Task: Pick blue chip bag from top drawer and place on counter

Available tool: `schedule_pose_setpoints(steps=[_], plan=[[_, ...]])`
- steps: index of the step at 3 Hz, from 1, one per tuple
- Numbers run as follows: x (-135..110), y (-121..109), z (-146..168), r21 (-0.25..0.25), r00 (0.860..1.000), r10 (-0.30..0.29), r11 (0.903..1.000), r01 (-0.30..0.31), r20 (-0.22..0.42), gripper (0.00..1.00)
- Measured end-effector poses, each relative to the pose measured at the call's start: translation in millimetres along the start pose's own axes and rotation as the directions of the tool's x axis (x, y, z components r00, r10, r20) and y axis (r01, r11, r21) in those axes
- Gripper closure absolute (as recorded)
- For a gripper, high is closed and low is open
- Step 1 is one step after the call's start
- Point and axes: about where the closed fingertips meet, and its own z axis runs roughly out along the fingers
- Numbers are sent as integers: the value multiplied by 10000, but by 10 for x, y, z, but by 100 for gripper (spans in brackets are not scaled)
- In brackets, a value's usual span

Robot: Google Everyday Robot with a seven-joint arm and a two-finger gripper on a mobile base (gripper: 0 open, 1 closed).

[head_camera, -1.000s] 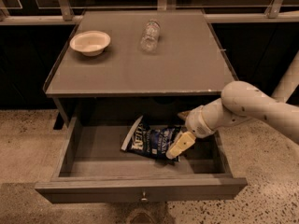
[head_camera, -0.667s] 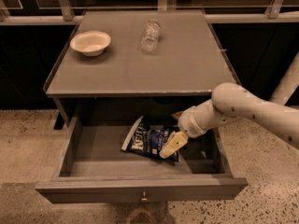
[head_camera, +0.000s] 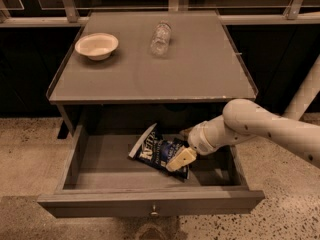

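- In my one camera view, the end effector (head_camera: 181, 160) is down inside the open top drawer (head_camera: 150, 202), at the tip of the pale arm (head_camera: 260, 129) that reaches in from the right.
- Its yellowish tip lies over the right end of the blue chip bag (head_camera: 155, 151). The end effector is apart; I cannot tell whether it is clamped on the bag.
- The bag lies on the drawer floor, stretching left of and slightly behind the end effector, with its white-lettered face up and its white end strip at the far left corner.
- The drawer's front panel, with a small round knob (head_camera: 154, 213), is in front of and below the end effector.
- The table (head_camera: 200, 69) sits above and behind the end effector.
- On the table, a pale bowl (head_camera: 96, 45) stands far to the left and behind.
- A clear plastic bottle (head_camera: 160, 38) lies on its side behind the end effector, slightly left, well apart from the bowl.
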Motion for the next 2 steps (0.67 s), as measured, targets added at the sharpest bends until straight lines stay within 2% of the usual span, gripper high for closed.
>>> schedule_pose_setpoints(steps=[2], plan=[[0, 0, 0, -1, 10000, 0, 10000, 0, 0, 65]])
